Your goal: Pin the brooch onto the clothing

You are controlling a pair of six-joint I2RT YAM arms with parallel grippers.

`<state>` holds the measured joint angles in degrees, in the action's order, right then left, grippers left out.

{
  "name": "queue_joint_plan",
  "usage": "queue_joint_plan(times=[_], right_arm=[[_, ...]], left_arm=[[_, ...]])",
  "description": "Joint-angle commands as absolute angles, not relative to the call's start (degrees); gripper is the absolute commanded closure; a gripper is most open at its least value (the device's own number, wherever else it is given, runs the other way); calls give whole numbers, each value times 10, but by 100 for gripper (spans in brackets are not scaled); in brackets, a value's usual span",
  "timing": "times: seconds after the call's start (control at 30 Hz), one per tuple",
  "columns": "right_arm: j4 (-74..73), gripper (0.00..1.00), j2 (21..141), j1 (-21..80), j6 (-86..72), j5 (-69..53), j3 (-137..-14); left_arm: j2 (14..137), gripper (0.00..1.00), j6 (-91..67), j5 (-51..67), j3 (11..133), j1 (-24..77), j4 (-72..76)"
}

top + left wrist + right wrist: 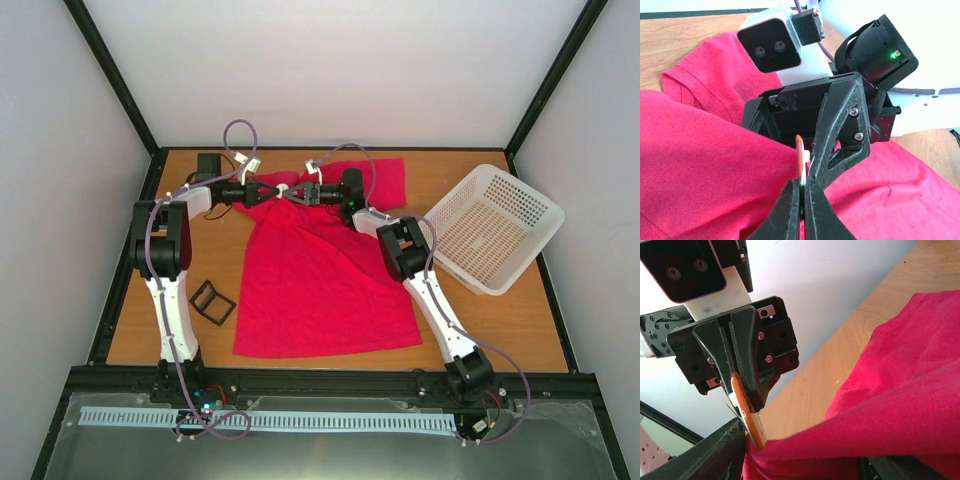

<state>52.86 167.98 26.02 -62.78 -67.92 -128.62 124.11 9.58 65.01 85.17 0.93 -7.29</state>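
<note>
Edgewise, brooch (800, 159) upright in left hand (803, 187), touching clothing (705, 165)

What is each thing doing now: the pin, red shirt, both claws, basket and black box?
left gripper, shut on the brooch.
brooch, held on edge at the shirt's raised fold.
right gripper, jaws apart, shirt fabric between them; grip unclear.
shirt, lower part lying flat, top lifted toward the grippers.
basket, empty, open side up.
black case, untouched, beside the shirt.

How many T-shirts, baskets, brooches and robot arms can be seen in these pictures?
T-shirt: 1
basket: 1
brooch: 1
robot arms: 2
Total: 5
</note>
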Motion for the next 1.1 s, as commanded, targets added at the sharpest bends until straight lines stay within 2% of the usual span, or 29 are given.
queue_joint_plan(times=[0.0, 0.13, 0.7, 1.07], right_arm=[[523, 41, 1694, 263, -626, -676, -1303], [547, 37, 1695, 264, -642, -678, -1300], [507, 41, 1707, 266, -629, -685, -1329], [415, 45, 1707, 265, -587, -669, -1341]], left_arm=[[1209, 99, 112, 714, 850, 9, -56], [1212, 99, 118, 721, 855, 10, -61], [1193, 99, 141, 752, 839, 11, -56], [1171, 99, 175, 737, 814, 19, -52]])
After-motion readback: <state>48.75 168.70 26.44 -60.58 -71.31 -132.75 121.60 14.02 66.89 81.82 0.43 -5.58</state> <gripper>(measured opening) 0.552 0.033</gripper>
